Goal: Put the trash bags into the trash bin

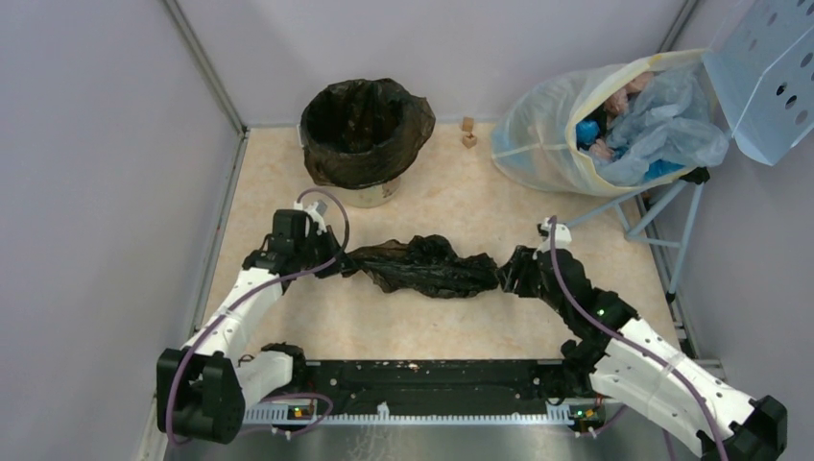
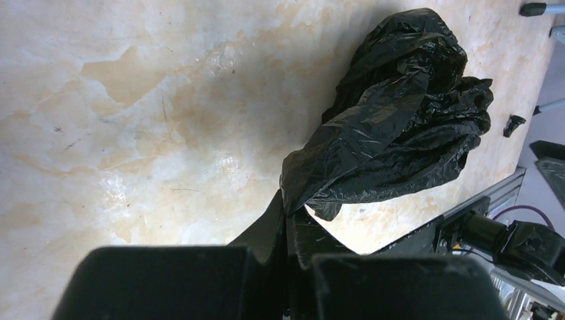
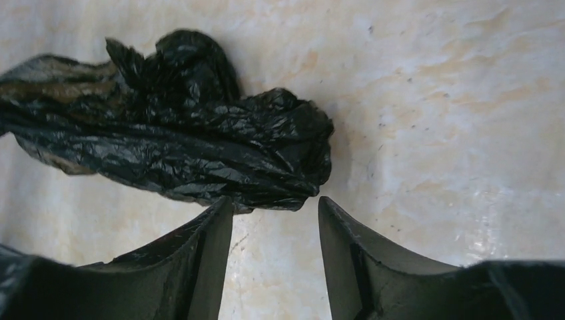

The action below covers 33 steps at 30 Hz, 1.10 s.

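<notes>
A crumpled black trash bag point(image 1: 427, 267) lies stretched across the middle of the floor between both arms. My left gripper point(image 1: 338, 261) is shut on its left end; in the left wrist view the film point(image 2: 393, 127) runs out from between the closed fingertips point(image 2: 288, 207). My right gripper point(image 1: 507, 273) stands open at the bag's right end, and the bag point(image 3: 180, 143) lies just beyond its fingertips point(image 3: 274, 203), with bare floor between them. The trash bin point(image 1: 365, 134), cream with a black liner over its rim, stands at the back left.
A big translucent whitish-yellow sack point(image 1: 614, 120) stuffed with blue and pink items leans at the back right under a perforated light-blue panel point(image 1: 768, 77) on a metal stand. Two small wooden blocks point(image 1: 468, 132) sit by the back wall.
</notes>
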### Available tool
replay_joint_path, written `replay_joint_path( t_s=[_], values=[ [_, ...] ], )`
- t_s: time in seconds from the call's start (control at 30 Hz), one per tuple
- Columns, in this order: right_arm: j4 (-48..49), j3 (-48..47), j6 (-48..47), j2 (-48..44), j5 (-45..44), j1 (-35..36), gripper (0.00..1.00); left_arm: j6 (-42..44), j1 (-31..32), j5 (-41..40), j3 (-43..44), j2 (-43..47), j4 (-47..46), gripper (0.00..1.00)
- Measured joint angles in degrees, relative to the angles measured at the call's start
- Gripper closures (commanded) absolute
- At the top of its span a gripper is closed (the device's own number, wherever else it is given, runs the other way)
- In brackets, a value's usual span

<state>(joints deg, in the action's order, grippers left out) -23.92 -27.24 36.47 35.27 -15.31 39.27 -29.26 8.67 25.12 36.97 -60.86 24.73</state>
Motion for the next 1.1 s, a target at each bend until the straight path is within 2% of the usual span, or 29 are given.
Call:
replay_joint_path(
  t_s=[0.07,0.17,0.37,0.5,0.6,0.63,0.67,0.8,1.0,1.1],
  values=[
    [2.1,1.1,-1.1,2.2,3.4,0.0,0.43,0.3,0.0,0.4,0.0,-0.1,0.2,1.00],
    [4.6,1.0,-2.4,7.6,5.5,0.0,0.42,0.5,0.0,0.8,0.0,-0.1,0.2,1.00],
    [6.9,-1.7,-3.1,20.8,5.8,-0.8,0.48,0.5,0.0,0.9,0.0,-0.1,0.2,1.00],
    [9.6,-3.3,-3.5,26.5,6.1,-2.6,0.62,-0.7,0.0,1.3,-0.4,-0.1,0.2,1.00],
    [10.9,-3.8,-3.9,28.7,6.4,-4.0,0.84,-2.2,0.0,2.4,-2.3,-0.1,-0.3,1.00],
    [11.1,-3.9,-4.0,28.7,6.4,-4.5,0.95,-2.8,0.0,3.0,-3.4,-0.1,-0.9,1.00],
    [11.3,-3.9,-4.2,28.5,6.4,-4.9,1.00,-3.7,0.1,3.8,-4.7,-0.1,-1.6,1.00],
    [11.5,-3.9,-4.8,24.9,5.6,-6.2,1.00,-6.9,3.1,5.5,-10.1,-0.5,-4.1,1.00],
    [10.1,-5.4,-5.9,19.6,2.7,-7.8,1.00,-11.5,16.2,2.2,-12.0,-1.5,-6.8,1.00],
    [8.2,-6.4,-5.6,18.9,-0.2,-9.2,1.00,-12.7,18.7,0.5,-12.1,-1.5,-7.2,1.00]
  ],
)
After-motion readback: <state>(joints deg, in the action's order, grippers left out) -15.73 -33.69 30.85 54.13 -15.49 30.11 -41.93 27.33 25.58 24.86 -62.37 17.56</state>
